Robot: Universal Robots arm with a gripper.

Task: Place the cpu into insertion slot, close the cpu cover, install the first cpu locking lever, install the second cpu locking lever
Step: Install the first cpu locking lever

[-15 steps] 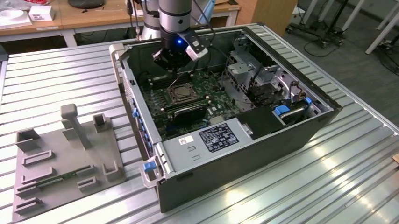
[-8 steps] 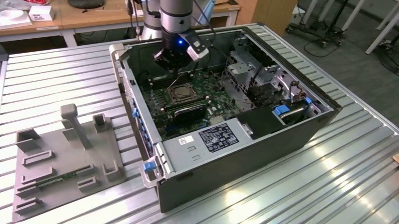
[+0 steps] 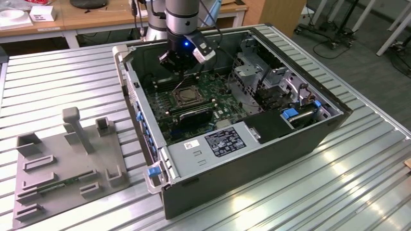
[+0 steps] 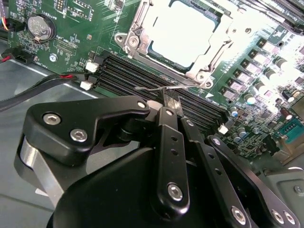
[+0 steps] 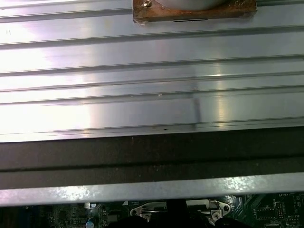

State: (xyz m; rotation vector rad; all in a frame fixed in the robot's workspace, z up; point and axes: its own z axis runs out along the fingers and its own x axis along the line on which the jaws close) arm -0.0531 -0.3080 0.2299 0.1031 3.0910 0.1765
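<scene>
The chip (image 4: 183, 33) sits in its socket (image 3: 174, 96) with the silver cover (image 4: 134, 26) down around it, so the step in hand looks to be a locking lever (image 4: 147, 88). The fingers (image 4: 167, 114) are closed, pinching that thin wire lever just beside the socket's edge. Seating it calls for a steady hold that does not slip.

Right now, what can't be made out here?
Exterior view: square silver-rimmed socket, detail too small.
Second wrist view: flat grey chip face, washed out by glare; long black memory slots, partly behind the black claw.
First wrist view: green motherboard, cut by the edge.
</scene>
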